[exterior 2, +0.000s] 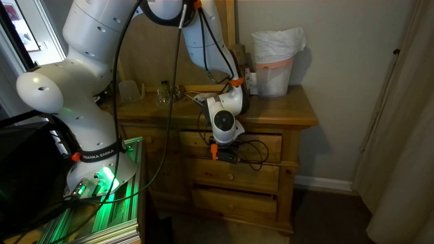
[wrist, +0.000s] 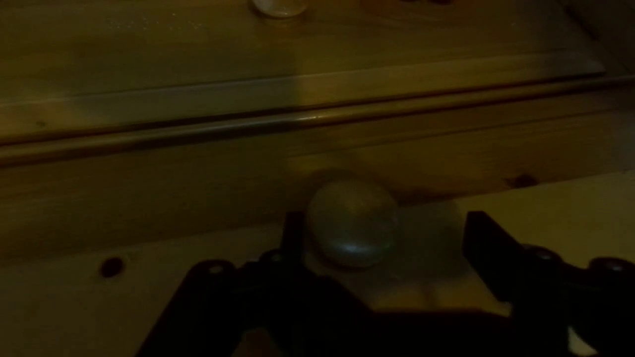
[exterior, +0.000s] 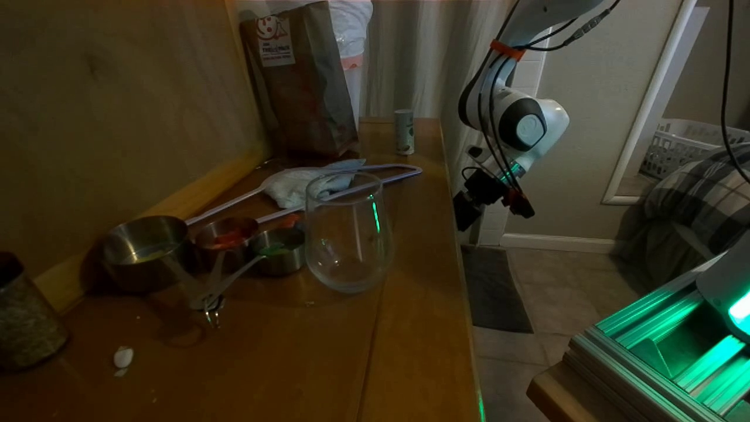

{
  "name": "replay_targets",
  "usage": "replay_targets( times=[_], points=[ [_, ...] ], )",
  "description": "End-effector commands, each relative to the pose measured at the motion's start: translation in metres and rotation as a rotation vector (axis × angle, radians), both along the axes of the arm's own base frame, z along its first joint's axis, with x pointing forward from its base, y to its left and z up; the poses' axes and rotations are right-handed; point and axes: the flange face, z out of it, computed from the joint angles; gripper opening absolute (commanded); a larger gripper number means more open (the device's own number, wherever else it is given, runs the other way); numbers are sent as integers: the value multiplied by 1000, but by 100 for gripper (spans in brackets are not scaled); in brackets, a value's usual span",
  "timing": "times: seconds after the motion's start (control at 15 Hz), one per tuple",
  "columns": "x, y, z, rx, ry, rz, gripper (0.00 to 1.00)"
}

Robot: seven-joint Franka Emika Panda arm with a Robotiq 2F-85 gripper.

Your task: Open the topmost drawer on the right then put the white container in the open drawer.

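Note:
The white container (exterior: 405, 132), a small upright cylinder, stands on the dresser top near its far end in an exterior view. The top right drawer (exterior 2: 191, 140) is partly hidden behind the arm; it is shut. My gripper (wrist: 386, 218) is open, with a round knob (wrist: 353, 223) between its fingers, close to the left finger. I cannot tell whether they touch. In both exterior views the gripper is in front of the dresser, below its top (exterior: 467, 212), and in one its body hides the top drawer's middle (exterior 2: 227, 155).
The second drawer (exterior 2: 254, 174) and a bottom drawer (exterior 2: 251, 205) with a dark gap above it lie below. On top are a glass (exterior: 348, 234), measuring cups (exterior: 146, 252), a hanger (exterior: 404, 170), a paper bag (exterior: 304, 88) and a lined bin (exterior 2: 274, 78). Cables hang by the wrist.

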Motion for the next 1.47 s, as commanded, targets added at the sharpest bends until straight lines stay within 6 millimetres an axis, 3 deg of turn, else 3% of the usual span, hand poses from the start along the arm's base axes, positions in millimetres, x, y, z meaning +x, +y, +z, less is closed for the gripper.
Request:
replay_targets(
  times=[0.0,0.27,0.6,1.4],
  points=[
    [6,-2,-8,18,-27,-21,52],
    [9,-6,-9,15,-33,-34,24],
    [1,-15,-7,-1,-31,-39,24],
    [-59,-88,6,-64,4,-114,24]
  ],
)
